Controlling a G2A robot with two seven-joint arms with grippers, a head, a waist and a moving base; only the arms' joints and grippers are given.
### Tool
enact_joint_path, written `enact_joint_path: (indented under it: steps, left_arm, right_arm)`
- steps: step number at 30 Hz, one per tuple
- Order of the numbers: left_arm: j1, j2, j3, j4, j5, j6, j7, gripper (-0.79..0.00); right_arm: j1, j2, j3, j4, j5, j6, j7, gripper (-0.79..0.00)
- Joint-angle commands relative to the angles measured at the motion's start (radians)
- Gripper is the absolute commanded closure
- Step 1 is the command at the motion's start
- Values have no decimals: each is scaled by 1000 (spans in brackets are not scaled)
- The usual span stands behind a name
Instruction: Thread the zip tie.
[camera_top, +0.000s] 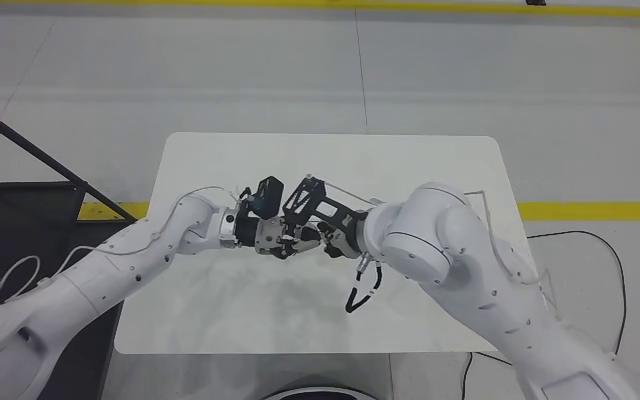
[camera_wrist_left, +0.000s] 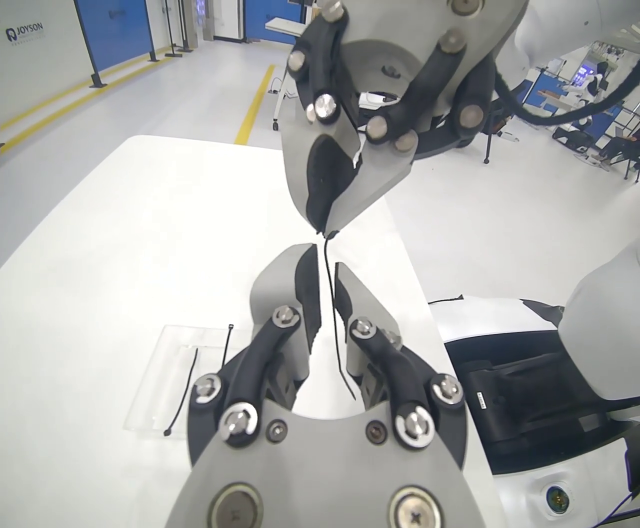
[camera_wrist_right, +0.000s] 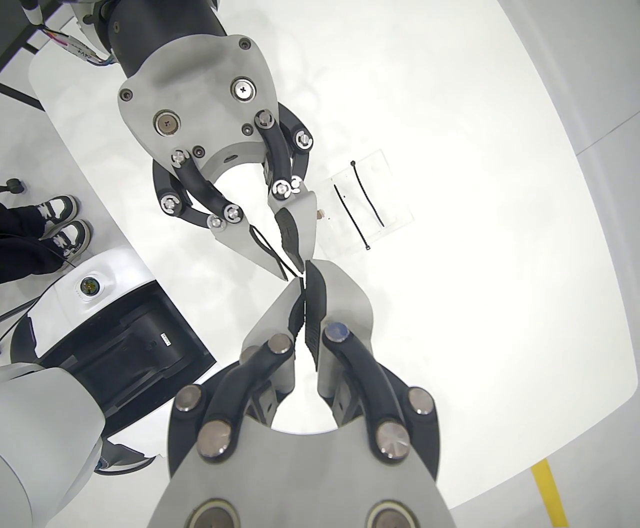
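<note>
Regrasp is judged underway: the zip tie (camera_wrist_left: 332, 310) is pinched by the right gripper (camera_wrist_left: 327, 227), jaws clenched, and hangs between the released jaws of the left gripper (camera_wrist_left: 325, 257), whose closure is needed next.

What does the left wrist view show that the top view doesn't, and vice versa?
Left wrist: the zip tie, one end pinched in the shut right claw, strap running through the open left claw; a clear tray with two spare zip ties. Top: the left arm and right arm up to the frame's edge, the table in full outline. Both: the claws tip to tip.
</note>
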Motion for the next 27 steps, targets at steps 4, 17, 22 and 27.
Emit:
enact_joint_path:
  steps: [4,17,22,27]
  left_arm:
    - [-1,-4,3,0,2,0,4,0]
    - [12,-5,-33,23,-1,0,89,0]
    - [38,-4,-76,31,-2,0,175,0]
    - [63,-11,-119,35,-9,0,258,0]
  right_arm:
    - [3,-2,-2,3,0,1,0,0]
    - [-74,17,71,-71,-14,0,-40,-785]
    - [-168,38,140,-140,-24,-30,-96,-785]
    - [-261,54,186,-176,-35,-67,-176,-785]
